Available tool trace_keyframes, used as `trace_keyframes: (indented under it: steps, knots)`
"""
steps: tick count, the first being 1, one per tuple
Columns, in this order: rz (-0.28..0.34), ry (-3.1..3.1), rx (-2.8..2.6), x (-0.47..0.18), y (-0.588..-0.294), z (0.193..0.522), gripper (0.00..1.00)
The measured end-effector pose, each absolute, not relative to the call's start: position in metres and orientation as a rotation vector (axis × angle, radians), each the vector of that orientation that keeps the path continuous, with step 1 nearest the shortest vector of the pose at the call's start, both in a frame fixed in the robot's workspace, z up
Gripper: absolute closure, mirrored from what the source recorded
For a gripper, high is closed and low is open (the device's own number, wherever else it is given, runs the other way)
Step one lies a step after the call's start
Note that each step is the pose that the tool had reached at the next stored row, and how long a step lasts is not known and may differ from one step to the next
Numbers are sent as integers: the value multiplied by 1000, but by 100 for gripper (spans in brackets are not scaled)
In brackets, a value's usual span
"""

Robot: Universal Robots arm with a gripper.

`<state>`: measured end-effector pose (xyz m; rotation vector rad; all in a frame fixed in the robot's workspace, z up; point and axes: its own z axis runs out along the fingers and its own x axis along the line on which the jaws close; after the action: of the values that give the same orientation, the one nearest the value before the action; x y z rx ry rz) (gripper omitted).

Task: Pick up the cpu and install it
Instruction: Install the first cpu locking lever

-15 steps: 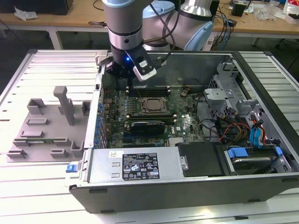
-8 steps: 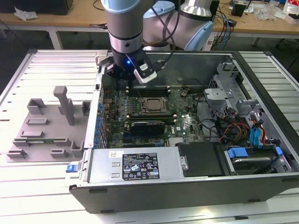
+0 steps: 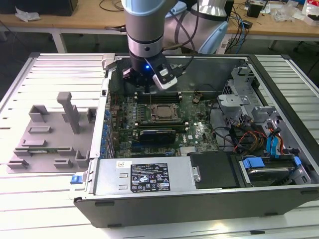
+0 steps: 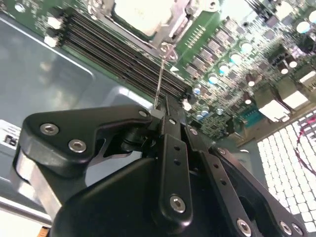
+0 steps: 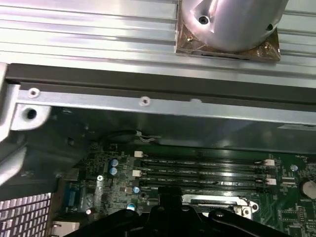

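The cpu (image 4: 143,15) shows as a silvery-white square lying inside the metal-framed socket (image 3: 162,112) of the green board. My gripper (image 3: 143,84) hangs inside the open computer case, just behind the socket, over the dark memory slots (image 4: 118,54). In the second wrist view the gripper (image 4: 165,111) has its two black fingers (image 4: 170,148) pressed together, with nothing of the cpu between them. A thin metal lever (image 4: 160,74) runs from the socket's corner to the fingertips and meets them; whether it is clamped I cannot tell. The first wrist view has the gripper (image 5: 170,203) above the slots.
A grey plastic holder block (image 3: 50,134) stands on the slatted table at the exterior view's left. The case holds a power supply (image 3: 144,177) at the front and drive bays with blue cables (image 3: 271,147) at the exterior view's right. The case wall (image 5: 148,101) is close behind the gripper.
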<state>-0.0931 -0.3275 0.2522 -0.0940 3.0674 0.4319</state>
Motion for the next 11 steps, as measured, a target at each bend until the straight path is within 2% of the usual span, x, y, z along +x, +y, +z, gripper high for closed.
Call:
trace_keyframes:
  steps: [5, 11]
  knots:
    - [432, 3067, -94, -66, -329, 251, 89]
    - [432, 3067, -94, -65, -329, 250, 89]
